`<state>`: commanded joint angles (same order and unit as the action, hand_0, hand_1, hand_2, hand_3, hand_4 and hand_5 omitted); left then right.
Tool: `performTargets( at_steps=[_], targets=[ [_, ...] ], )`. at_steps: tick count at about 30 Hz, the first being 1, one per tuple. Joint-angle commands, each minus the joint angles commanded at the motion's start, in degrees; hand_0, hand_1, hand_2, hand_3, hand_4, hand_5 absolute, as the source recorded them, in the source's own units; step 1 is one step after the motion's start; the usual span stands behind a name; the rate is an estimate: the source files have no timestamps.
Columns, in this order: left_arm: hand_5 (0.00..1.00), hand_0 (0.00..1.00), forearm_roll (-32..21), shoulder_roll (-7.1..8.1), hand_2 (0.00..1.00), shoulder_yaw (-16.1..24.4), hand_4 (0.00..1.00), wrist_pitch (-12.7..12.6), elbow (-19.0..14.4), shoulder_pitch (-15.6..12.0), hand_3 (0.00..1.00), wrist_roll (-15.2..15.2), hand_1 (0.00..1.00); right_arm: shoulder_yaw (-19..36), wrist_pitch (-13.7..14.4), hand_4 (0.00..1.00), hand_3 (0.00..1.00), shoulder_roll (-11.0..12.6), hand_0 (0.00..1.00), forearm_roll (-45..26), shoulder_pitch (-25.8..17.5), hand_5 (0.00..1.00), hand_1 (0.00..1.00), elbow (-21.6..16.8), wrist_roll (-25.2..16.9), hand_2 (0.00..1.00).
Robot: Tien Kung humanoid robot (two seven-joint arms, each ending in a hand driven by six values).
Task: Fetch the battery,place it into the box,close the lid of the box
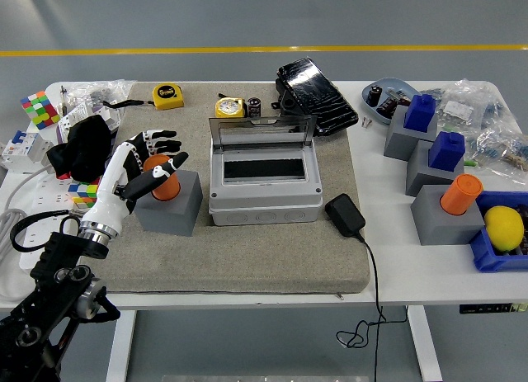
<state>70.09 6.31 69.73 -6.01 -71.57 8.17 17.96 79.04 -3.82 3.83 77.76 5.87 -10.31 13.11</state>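
- Bright, even overhead light; colours read clean and nothing is dim.
- Shadows are soft and short, lying just under the grey box (pixel 264 177) and the foam blocks.
- Glare streaks the black glossy bag (pixel 317 96) at the far side.
- Focus holds sharp throughout; slight bowing shows along the table (pixel 412 275) edges.

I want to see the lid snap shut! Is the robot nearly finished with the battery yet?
Not nearly. Done: the box stands ready, lid up. In hand: the left hand has its fingers around the orange battery, which sits in its gray holder. Left: lifting it out, putting it in the box, closing the lid.
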Motion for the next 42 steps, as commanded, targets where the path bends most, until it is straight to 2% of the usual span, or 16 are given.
performTargets(
  at_steps=[7, 8, 13, 14, 19, 20, 25, 26, 42],
  targets=[
    [0.182, 0.521, 1.01, -0.04, 0.582, -0.85, 0.998, -0.24, 0.46, 0.23, 0.622, 0.75, 0.632, 0.03, 0.0, 0.978, 0.583, 0.01, 0.609, -0.1, 0.01, 0.564, 0.656, 0.0, -0.05, 0.677],
    [0.096, 0.52, 1.15, -0.06, 0.55, -1.07, 0.998, -0.33, 0.61, 0.29, 0.583, 0.91, 0.606, 0.05, -0.01, 0.978, 0.583, 0.01, 0.609, -0.11, 0.0, 0.563, 0.657, 0.0, -0.04, 0.677],
    [0.096, 0.52, 1.67, -0.23, 0.55, -2.26, 0.998, -0.83, 1.6, 0.77, 0.583, 1.63, 0.606, 0.04, 0.01, 0.978, 0.583, -0.03, 0.609, -0.16, 0.02, 0.563, 0.657, 0.0, 0.0, 0.677],
    [0.009, 0.475, 1.68, -0.29, 0.482, -2.4, 0.998, -0.93, 1.81, 0.85, 0.508, 1.83, 0.518, 0.02, 0.02, 0.978, 0.583, -0.04, 0.609, -0.12, 0.03, 0.562, 0.656, 0.0, -0.01, 0.676],
    [0.009, 0.475, 1.49, -0.61, 0.482, -2.89, 0.998, -1.51, 3.15, 1.25, 0.508, 3.04, 0.518, -0.1, -0.02, 0.978, 0.583, -0.02, 0.609, -0.01, 0.0, 0.562, 0.656, 0.0, 0.02, 0.676],
    [0.002, 0.384, 1.34, -0.64, 0.432, -3.02, 0.974, -1.62, 3.38, 1.35, 0.463, 3.27, 0.438, -0.17, -0.03, 0.978, 0.584, -0.01, 0.609, -0.15, 0.01, 0.561, 0.656, 0.0, 0.01, 0.677],
    [0.002, 0.384, 0.24, -0.83, 0.432, -3.44, 0.974, -2.02, 4.3, 1.58, 0.463, 4.44, 0.438, -0.1, 0.0, 0.978, 0.584, -0.03, 0.609, -0.02, 0.06, 0.561, 0.656, 0.0, 0.02, 0.677],
    [0.002, 0.298, -0.27, -0.87, 0.39, -3.5, 0.963, -2.23, 4.45, 1.6, 0.432, 4.93, 0.35, -0.19, -0.01, 0.978, 0.583, -0.03, 0.609, -0.04, 0.07, 0.562, 0.657, 0.0, 0.01, 0.677],
    [0.002, 0.256, -3.16, -1.7, 0.354, -3.68, 0.974, -3.77, 6.49, 1.96, 0.406, 8.18, 0.309, -0.01, 0.19, 0.978, 0.582, -0.1, 0.609, 0.19, -0.23, 0.562, 0.656, 0.0, -0.31, 0.677]
  ],
)
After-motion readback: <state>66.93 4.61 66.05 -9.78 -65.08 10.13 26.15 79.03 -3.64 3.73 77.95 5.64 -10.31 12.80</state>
